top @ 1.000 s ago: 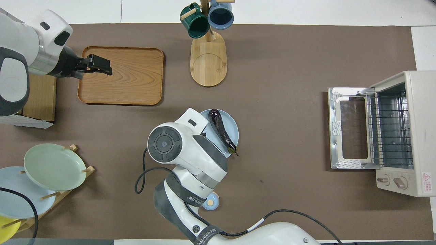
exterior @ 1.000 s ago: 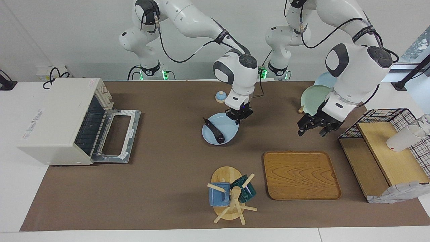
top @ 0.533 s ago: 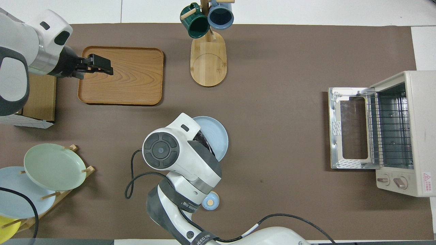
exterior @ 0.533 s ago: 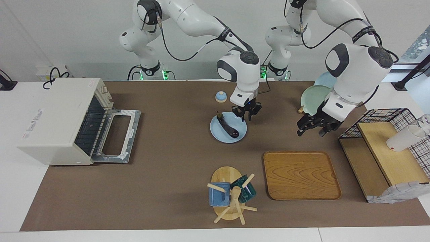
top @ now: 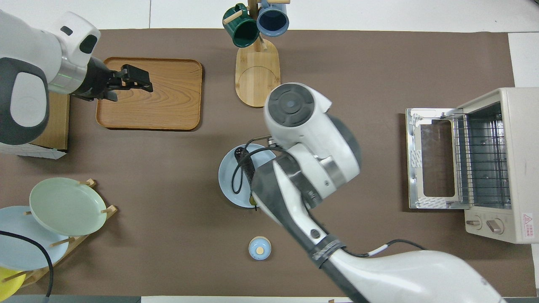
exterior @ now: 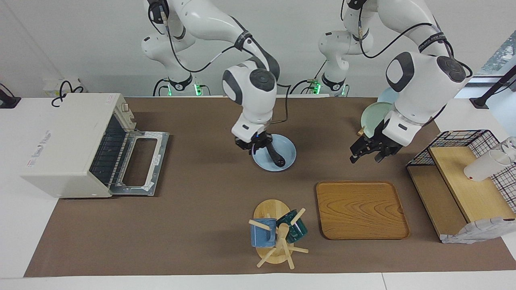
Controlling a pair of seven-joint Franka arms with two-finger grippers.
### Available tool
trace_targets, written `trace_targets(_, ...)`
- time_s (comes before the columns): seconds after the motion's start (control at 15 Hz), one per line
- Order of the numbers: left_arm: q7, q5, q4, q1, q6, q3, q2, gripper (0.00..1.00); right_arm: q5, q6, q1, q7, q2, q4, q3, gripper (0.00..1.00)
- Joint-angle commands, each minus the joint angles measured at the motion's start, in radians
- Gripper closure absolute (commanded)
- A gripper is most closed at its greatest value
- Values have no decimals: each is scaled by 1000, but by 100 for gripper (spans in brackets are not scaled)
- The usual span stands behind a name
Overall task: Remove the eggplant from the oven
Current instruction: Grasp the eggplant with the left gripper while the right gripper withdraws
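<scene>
Purple eggplant (exterior: 275,154) lies on the blue plate (exterior: 287,147) beside my right tool (exterior: 253,145), which is closed empty; a careless sweep could knock it off. My left tool (exterior: 367,153) waits open.

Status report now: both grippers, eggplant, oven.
Right gripper shut, beside light blue plate. Left gripper open, waiting over mat. Dark purple eggplant on plate. Off-white toaster oven open, rack bare.

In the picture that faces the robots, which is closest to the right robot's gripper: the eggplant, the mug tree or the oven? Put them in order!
Starting from the right gripper:
1. The eggplant, lying on the blue plate right beside the gripper.
2. The mug tree, farther from the robots, near the table's edge.
3. The oven, at the right arm's end of the table, with its door open.
</scene>
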Motion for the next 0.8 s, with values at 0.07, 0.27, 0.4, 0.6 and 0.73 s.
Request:
trace_targets(0.07,-213,-13,-1,-120,3,10,12,0,-177,68,-103,-18,-122,-267,18,100)
trace_targets(0.27,-253,-9,-75,-212,44,11,6,0,-216,208,-209,-24,-148,-397,20,100)
trace_targets(0.4,-295,-6,-163,-278,110,11,0,0,-219,233,-243,-34,-152,-421,20,100)
trace_targets(0.6,-312,7,-266,-343,201,11,6,0,-219,320,-295,-67,-153,-488,20,100)
trace_targets(0.73,-313,39,-290,-375,207,11,24,0,-219,357,-333,-108,-149,-514,20,100)
